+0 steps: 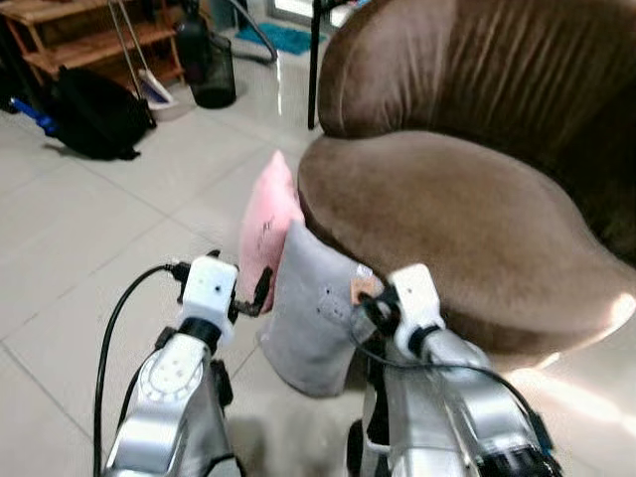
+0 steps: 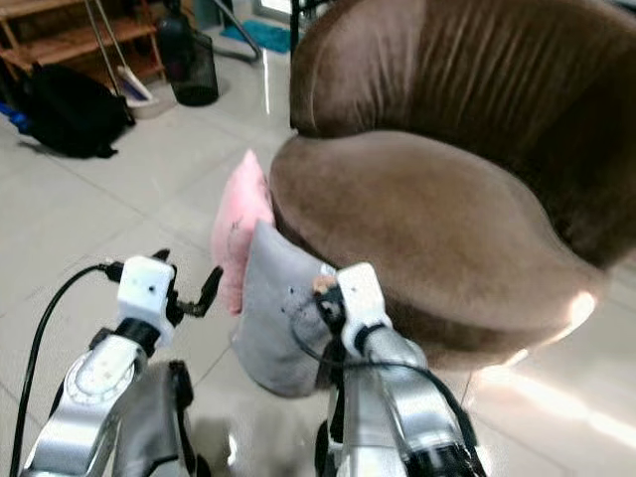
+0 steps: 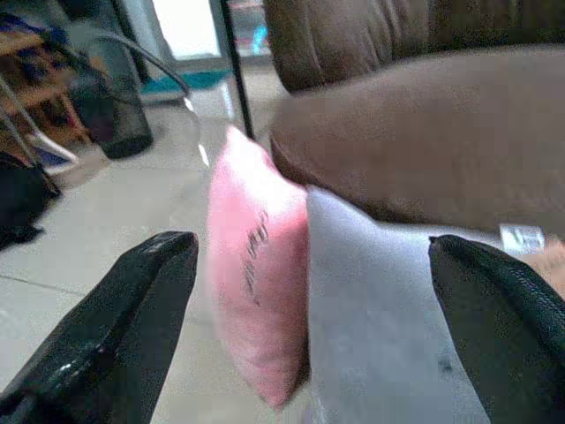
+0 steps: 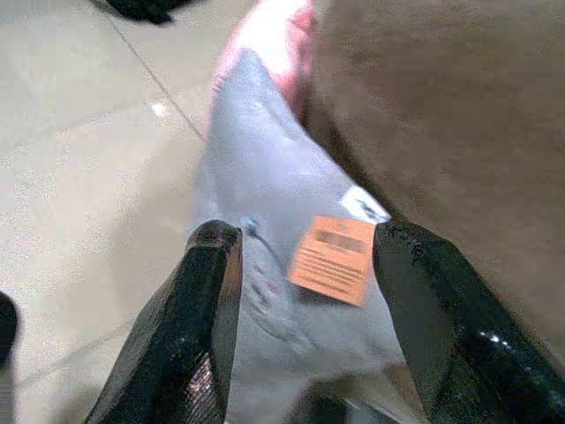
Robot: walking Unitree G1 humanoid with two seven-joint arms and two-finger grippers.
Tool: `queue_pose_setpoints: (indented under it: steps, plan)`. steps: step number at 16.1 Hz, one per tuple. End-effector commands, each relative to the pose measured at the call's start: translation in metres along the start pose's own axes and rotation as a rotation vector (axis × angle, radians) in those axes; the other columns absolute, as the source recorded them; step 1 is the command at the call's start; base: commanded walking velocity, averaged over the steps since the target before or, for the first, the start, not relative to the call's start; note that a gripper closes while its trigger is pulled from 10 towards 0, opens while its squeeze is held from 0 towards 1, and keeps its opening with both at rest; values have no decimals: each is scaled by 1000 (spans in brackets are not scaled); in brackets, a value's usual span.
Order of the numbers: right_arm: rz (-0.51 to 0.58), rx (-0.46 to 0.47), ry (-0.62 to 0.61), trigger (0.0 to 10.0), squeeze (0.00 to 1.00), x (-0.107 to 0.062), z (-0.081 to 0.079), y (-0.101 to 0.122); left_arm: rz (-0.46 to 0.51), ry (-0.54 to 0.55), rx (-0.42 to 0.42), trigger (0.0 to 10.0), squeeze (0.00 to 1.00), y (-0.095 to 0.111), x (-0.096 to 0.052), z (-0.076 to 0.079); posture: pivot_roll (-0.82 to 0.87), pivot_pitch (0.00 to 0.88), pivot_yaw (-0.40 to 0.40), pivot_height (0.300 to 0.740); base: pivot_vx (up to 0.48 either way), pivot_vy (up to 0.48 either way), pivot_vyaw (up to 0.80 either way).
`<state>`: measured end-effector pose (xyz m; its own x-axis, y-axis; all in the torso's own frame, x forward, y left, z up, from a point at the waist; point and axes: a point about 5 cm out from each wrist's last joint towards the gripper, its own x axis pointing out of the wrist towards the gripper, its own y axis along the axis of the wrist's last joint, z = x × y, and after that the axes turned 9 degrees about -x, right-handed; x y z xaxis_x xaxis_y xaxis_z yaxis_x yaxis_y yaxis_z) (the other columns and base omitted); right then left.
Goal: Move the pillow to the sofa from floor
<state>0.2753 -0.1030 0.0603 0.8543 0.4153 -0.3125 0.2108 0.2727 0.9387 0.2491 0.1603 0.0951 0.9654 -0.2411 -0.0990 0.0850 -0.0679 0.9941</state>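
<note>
Grey fabric pillow (image 1: 316, 318) leans on the brown velvet sofa (image 1: 467, 229), partly hiding a pink pillow (image 1: 268, 224); both the left gripper (image 3: 313, 327) and right gripper (image 4: 305, 309) gape before it.

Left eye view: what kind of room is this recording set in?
Most likely a home living room: a brown plush sofa on a pale tiled floor, a pink pillow and a grey pillow leaning against it, and a wooden shelf with a black bag behind.
</note>
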Motion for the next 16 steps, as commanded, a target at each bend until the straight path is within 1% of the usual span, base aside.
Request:
queue_pose_setpoints:
  steps: [1, 2, 3, 4, 6, 8, 9, 10, 12, 14, 16]
  plan:
    - [36, 38, 20, 10000, 1000, 8, -1, 4, -12, -40, 5, 10000, 0, -2, -3, 1, -22, 135, -8, 461, 0, 0, 0]
    - [52, 47, 13, 10000, 1000, 13, 0, 6, -13, -51, 9, 10000, 0, -2, -3, 1, -20, 140, -6, 461, 0, 0, 0]
    - [69, 67, -11, 10000, 1000, 20, 1, 8, -7, -65, 14, 10000, 0, 0, -7, 0, -9, 157, -5, 461, 0, 0, 0]
    - [69, 63, -27, 10000, 1000, 26, 2, 7, -3, -75, 18, 10000, 0, 2, -9, -2, 2, 167, -7, 461, 0, 0, 0]
    - [70, 70, -28, 10000, 1000, 33, 2, 5, 4, -155, 29, 10000, 0, 7, -20, -1, 59, 196, -5, 461, 0, 0, 0]
    - [83, 66, -46, 10000, 1000, 38, 7, 7, -9, -232, 35, 10000, 0, 12, -29, -2, 92, 226, 18, 461, 0, 0, 0]
    - [98, 11, -45, 10000, 1000, 42, 12, 10, -21, -266, 48, 10000, 0, 14, -33, -3, 110, 248, 29, 461, 0, 0, 0]
    - [106, -15, -48, 10000, 1000, 42, 16, 11, -26, -271, 53, 10000, 0, 15, -35, -4, 115, 249, 34, 461, 0, 0, 0]
    - [111, -29, -65, 10000, 1000, 44, 21, 12, -36, -277, 55, 10000, 0, 17, -39, -6, 120, 249, 44, 461, 0, 0, 0]
    - [74, -94, -79, 10000, 1000, 46, 27, 10, -48, -300, 62, 10000, 0, 19, -45, -7, 135, 276, 56, 461, 0, 0, 0]
    - [57, -103, -129, 10000, 1000, 48, 34, 9, -57, -306, 67, 10000, 0, 22, -47, -8, 143, 284, 59, 461, 0, 0, 0]
